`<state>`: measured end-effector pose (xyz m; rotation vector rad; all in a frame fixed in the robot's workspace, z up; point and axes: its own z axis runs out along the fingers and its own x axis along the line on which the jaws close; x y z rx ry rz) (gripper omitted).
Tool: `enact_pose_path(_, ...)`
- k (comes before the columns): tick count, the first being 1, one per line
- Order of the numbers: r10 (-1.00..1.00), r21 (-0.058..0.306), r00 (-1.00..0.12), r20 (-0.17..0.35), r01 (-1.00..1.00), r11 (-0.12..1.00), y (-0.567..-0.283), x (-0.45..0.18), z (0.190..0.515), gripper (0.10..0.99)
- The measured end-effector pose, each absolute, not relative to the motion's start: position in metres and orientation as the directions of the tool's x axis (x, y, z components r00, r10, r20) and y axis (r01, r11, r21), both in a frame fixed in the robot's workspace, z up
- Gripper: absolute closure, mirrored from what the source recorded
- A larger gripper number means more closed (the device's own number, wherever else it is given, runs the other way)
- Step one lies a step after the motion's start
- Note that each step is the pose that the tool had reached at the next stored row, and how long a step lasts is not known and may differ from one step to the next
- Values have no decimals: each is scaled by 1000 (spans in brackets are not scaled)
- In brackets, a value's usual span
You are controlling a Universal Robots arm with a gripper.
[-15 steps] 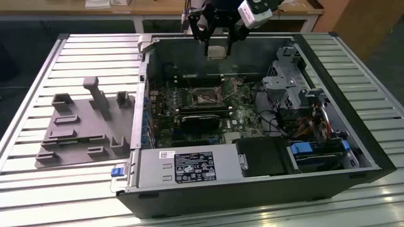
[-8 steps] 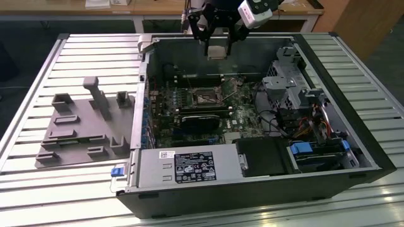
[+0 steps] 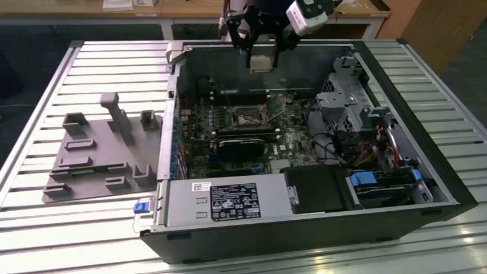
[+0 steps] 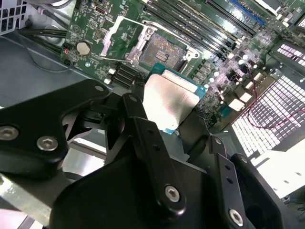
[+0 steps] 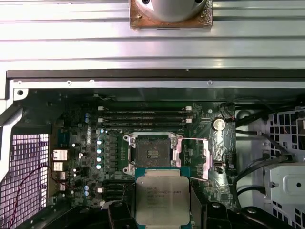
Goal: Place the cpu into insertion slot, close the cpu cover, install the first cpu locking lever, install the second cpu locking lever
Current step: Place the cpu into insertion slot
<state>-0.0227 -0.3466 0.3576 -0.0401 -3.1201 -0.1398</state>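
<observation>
As it hovers, tool [image 3: 262, 56] clamps the cpu [image 4: 169, 102].

— What do you see down there?
— I see an open black computer case [image 3: 304, 242] on a slatted metal table [image 3: 68, 234].
— Beside it?
— A grey moulded tray [image 3: 88, 165], on the exterior view's left. Inside the case, a labelled power supply [image 3: 228, 201].
</observation>
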Motion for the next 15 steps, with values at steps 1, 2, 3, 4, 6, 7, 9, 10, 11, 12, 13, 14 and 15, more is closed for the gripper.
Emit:
enact_pose_path(1, 25, 89, -1000, 19, 26, 996, -347, -23, 356, 545)
enact_pose_path(2, 25, 89, -1000, 19, 26, 996, -347, -24, 355, 545)
enact_pose_path(3, 25, 89, -1000, 19, 26, 996, -347, -25, 354, 545)
enact_pose_path(4, 25, 89, -1000, 19, 26, 996, -347, -25, 353, 545)
enact_pose_path(6, 25, 89, -1000, 19, 26, 996, -346, -27, 350, 545)
enact_pose_path(7, 25, 88, -1000, 19, 26, 996, -346, -29, 348, 545)
enact_pose_path(9, 25, 87, -1000, 18, 26, 996, -346, -31, 344, 545)
enact_pose_path(10, 25, 87, -1000, 18, 26, 996, -346, -32, 342, 545)
enact_pose_path(11, 25, 87, -1000, 18, 26, 996, -346, -32, 340, 545)
enact_pose_path(12, 25, 87, -1000, 18, 26, 996, -346, -33, 339, 545)
enact_pose_path(13, 25, 86, -1000, 18, 27, 996, -346, -33, 337, 545)
enact_pose_path(14, 25, 86, -1000, 18, 27, 996, -345, -33, 335, 545)
enact_pose_path(15, 26, 86, -1000, 18, 27, 996, -345, -33, 333, 545)
